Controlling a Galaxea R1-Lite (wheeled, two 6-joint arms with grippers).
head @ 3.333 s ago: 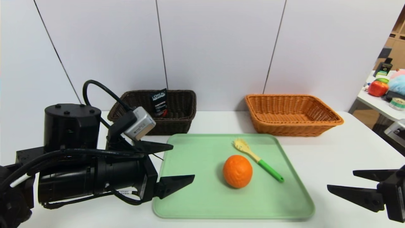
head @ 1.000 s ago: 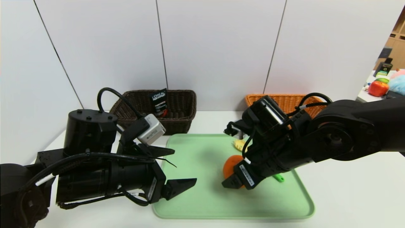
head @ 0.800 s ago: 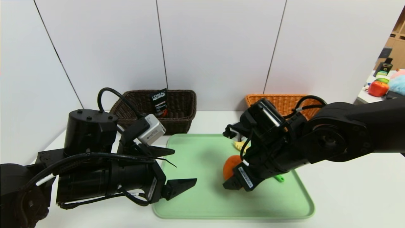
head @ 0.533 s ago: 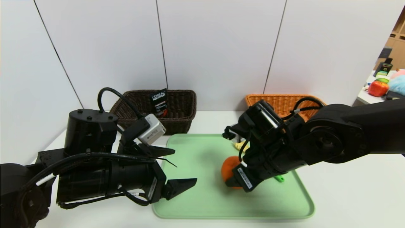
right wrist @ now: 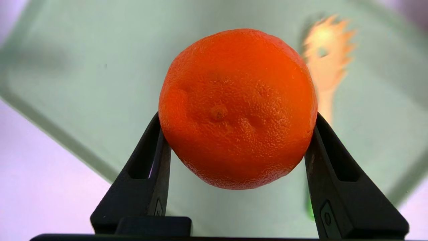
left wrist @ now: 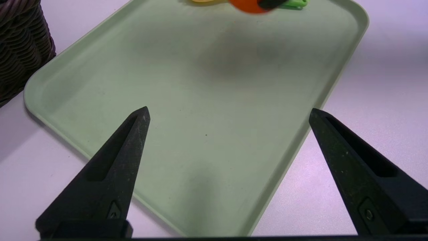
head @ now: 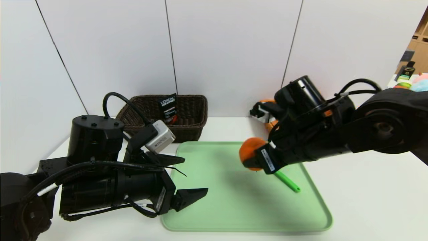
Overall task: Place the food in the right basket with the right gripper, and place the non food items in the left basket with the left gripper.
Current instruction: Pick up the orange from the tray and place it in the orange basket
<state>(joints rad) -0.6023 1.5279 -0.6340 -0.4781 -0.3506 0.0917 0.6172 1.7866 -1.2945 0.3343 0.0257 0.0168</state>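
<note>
The food, a dimpled orange (head: 250, 150) (right wrist: 237, 107), hangs above the green tray (head: 214, 207), and my right gripper (head: 250, 160) (right wrist: 237, 117) is shut on its sides. A green-handled utensil (head: 287, 182) lies on the tray; its yellow head (right wrist: 326, 43) shows in the right wrist view. The L'OREAL tube (head: 168, 107) stands in the dark brown left basket (head: 190, 110). Only a corner of the orange-tan right basket (head: 271, 125) shows behind my right arm. My left gripper (head: 195, 174) (left wrist: 229, 109) hovers open over the tray's near left edge, holding nothing.
The tray sits on a white table (head: 367, 201) with white wall panels close behind both baskets. A side table (head: 409, 82) with colourful clutter stands far right. My bulky left arm (head: 100, 190) fills the near left.
My right gripper closed on the orange and lifted it off the tray, up and toward the back. The left arm has stayed put.
</note>
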